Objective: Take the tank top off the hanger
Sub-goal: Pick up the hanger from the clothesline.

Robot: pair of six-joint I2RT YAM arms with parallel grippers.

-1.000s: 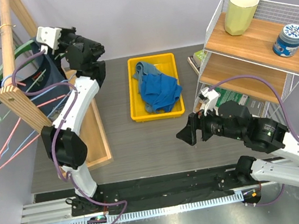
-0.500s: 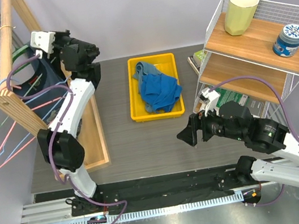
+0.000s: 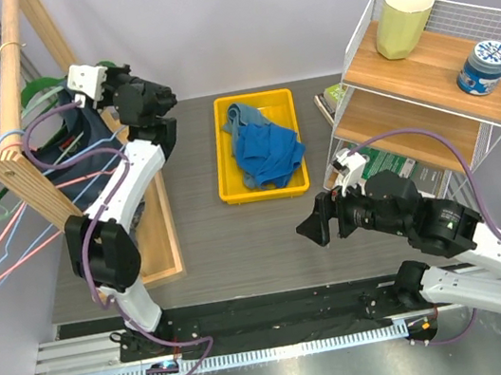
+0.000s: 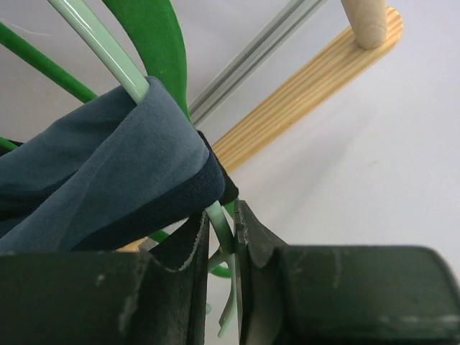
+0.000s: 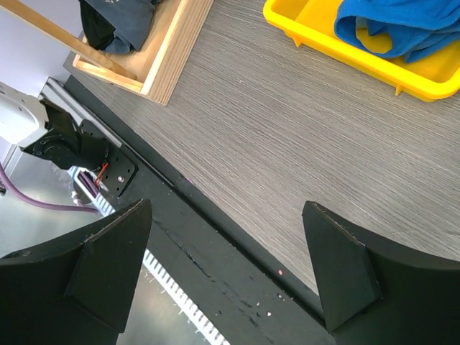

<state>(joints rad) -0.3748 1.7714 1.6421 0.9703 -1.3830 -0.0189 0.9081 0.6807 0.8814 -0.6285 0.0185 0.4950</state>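
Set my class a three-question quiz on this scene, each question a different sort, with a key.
1. True or false: the right gripper holds something.
2. What lies in the yellow tray? A blue cloth; B apples; C a plate.
3. Fill in: beside the tank top, the left gripper pinches a pale green ____.
Key: 1 false; 2 A; 3 hanger.

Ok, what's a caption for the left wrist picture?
Left gripper pinches the pale green hanger under the blue tank top.
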